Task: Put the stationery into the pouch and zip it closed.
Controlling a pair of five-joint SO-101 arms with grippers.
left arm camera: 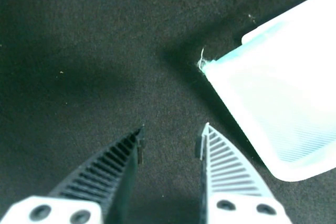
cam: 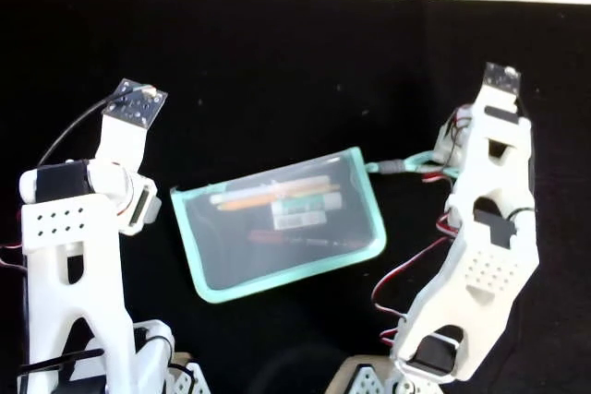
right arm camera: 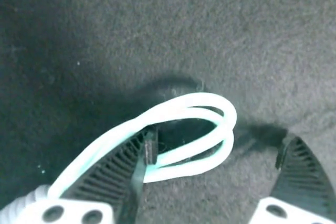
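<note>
Pouch (cam: 277,225) flat on the desk (cam: 277,62), stationery (cam: 277,200) inside. Left end effector (left arm camera: 170,140): jaws narrowly apart, empty, just beside one pouch corner. Right end effector (right arm camera: 215,148): jaws wide, at the pouch's far end, its pull loop (right arm camera: 210,108) across one finger.

the right gripper (right arm camera: 218,145) hangs over the black cloth (right arm camera: 157,24) with its jaws spread wide. a pale teal cord loop (right arm camera: 181,102) lies doubled on the cloth between them, its strands meeting the tip of one ribbed finger (right arm camera: 118,174); the other finger stands apart from it.
</note>
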